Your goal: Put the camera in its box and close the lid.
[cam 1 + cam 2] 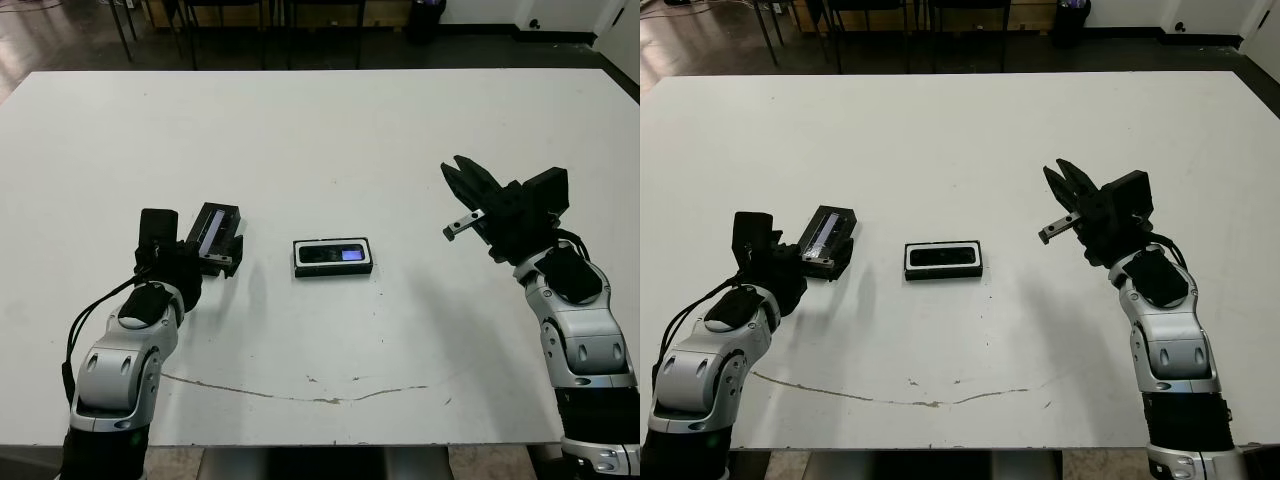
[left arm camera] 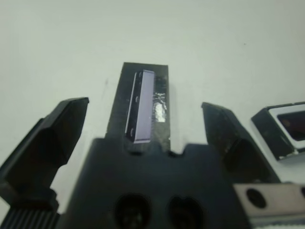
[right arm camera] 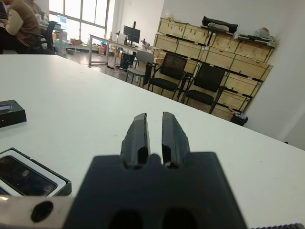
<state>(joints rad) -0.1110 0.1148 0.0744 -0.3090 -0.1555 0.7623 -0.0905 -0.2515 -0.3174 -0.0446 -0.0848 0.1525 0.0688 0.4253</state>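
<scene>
**Camera looks seated, lid is next**

Camera (image 1: 333, 255) sits inside the box (image 1: 333, 271), dead centre of the head view, a bit below the middle of the frame. You can see the white lining framing a dark bar with a small bluish glint on it, so my read is the first half of the job is done.

What's left is the lid (image 1: 213, 237). It's lying on the table (image 1: 330, 130) at the left of the frame, well apart from the box, with its glossy strip running lengthwise. The left gripper (image 2: 143, 129) is right at it: in the left wrist view the two fingers (image 2: 62, 129) are spread wide on either side of the lid, with the lid poking out between them. I don't see the pads touching it, so I'd call this lined up for a grab, not holding yet.

The right gripper (image 1: 462, 195) is up at the right of the frame, clear of the table and well away from everything. Its wrist view shows the fingers (image 3: 138, 133) drawn together with just a thin slit between them, nothing in there.

Next move as I see it: pinch the lid across its narrow sides, lift, carry it right over to the box, square it up and press down. Alignment is the fiddly bit, since lid and box look about the same size.
</scene>
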